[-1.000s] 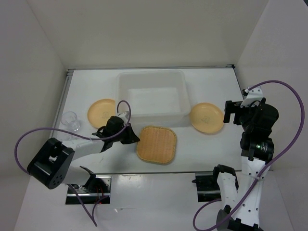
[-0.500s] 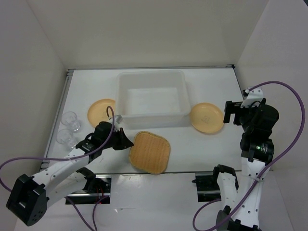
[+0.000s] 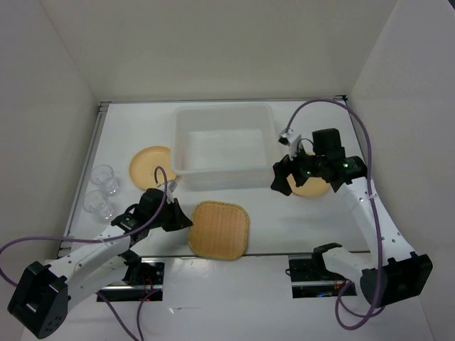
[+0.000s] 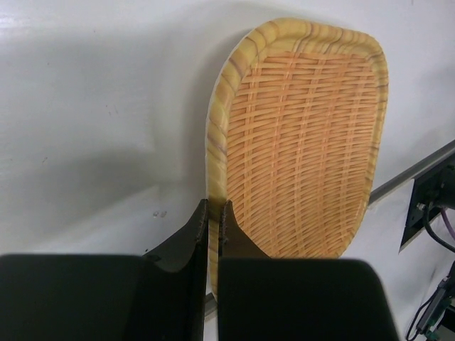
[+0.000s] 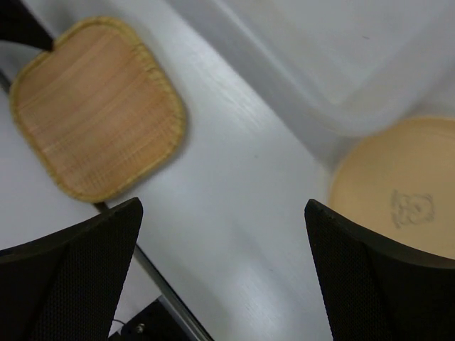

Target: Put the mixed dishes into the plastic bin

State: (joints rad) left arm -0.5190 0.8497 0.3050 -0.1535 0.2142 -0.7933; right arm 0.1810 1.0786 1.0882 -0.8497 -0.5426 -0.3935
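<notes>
The translucent white rectangular plastic bin [image 3: 222, 107] shows bare floor, the left tool [image 4: 213, 210] pinches the rim of the orange-tan rounded-square woven plate [image 4: 306, 142] stretching ahead of it, and the right tool [image 5: 222, 207] gapes wide.

Right wrist view is soft throughout. Round plate [image 5: 398, 192] cut by the right edge, its lower rim behind a finger of the right gripper [image 5: 222, 206]; centre mark a small drawn animal face. Plastic bin [image 5: 334, 92] runs off the top edge. Woven plate [image 5: 92, 106]: a bit of one side's rim behind the left gripper's tip.

Left wrist view: woven plate's near rim hidden behind the left gripper [image 4: 213, 213].

Top view: round plate partly under the right gripper. Clear cups [image 3: 103, 175] faint, outlines barely traceable.
</notes>
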